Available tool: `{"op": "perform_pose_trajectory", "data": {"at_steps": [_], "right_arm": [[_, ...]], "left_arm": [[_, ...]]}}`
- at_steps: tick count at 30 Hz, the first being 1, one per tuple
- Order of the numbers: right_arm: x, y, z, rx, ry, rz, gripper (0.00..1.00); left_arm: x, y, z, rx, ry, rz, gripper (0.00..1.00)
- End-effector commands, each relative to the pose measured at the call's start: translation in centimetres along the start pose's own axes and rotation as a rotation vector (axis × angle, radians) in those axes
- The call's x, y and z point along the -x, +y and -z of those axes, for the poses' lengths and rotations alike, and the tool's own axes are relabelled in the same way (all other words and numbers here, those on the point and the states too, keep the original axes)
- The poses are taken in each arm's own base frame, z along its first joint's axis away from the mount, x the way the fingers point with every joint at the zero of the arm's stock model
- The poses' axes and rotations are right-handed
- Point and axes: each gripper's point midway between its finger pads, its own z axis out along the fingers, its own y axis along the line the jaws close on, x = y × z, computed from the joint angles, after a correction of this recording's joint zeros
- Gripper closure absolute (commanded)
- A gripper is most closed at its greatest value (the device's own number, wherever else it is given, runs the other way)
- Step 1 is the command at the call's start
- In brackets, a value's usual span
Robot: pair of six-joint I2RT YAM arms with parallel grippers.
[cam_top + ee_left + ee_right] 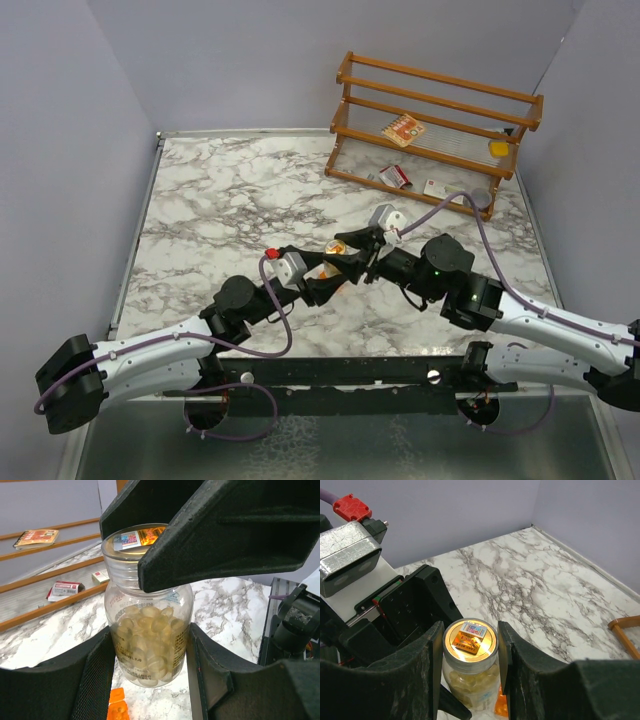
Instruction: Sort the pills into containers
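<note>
Logging largest first: over the white-and-grey marble table we find both arms converged mid-table. The left gripper, about half open, clamps the belly of the small clear cylindrical jar of tan-yellow capsules, long axis upright. The right gripper, set narrower, brackets the jar's mouth, pads touching the rim on both sides. The tiny bright orange square box lies on the marble well below the raised jar.

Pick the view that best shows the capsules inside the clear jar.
Left wrist: the clear jar shows close and side-on, its capsules distinct. Right wrist looks down on its top, glimpsing few; top external shows a mere speck.
</note>
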Motion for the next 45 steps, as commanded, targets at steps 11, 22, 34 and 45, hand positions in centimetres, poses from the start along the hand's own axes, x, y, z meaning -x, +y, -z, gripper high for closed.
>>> {"op": "perform_pose_trajectory", "data": {"at_steps": [11, 22, 34, 45], "right_arm": [[-0.8, -1.4, 1.2, -0.061, 0.040, 0.051, 0.20], [1.3, -0.8, 1.3, -0.029, -0.044, 0.048, 0.09], [0.7, -0.7, 0.1, -0.023, -0.028, 0.056, 0.09], [0.9, -0.1, -0.7, 0.002, -0.031, 0.051, 0.47]], "left_arm": [[3.3, 1.0, -0.1, 0.057, -0.142, 0.046, 1.00], [2.3, 0.5, 0.3, 0.032, -0.116, 0.066, 1.00], [2.2, -0.2, 0.0, -0.007, -0.106, 0.073, 1.00], [2.0, -0.4, 0.0, -0.020, -0.098, 0.069, 1.00]]}}
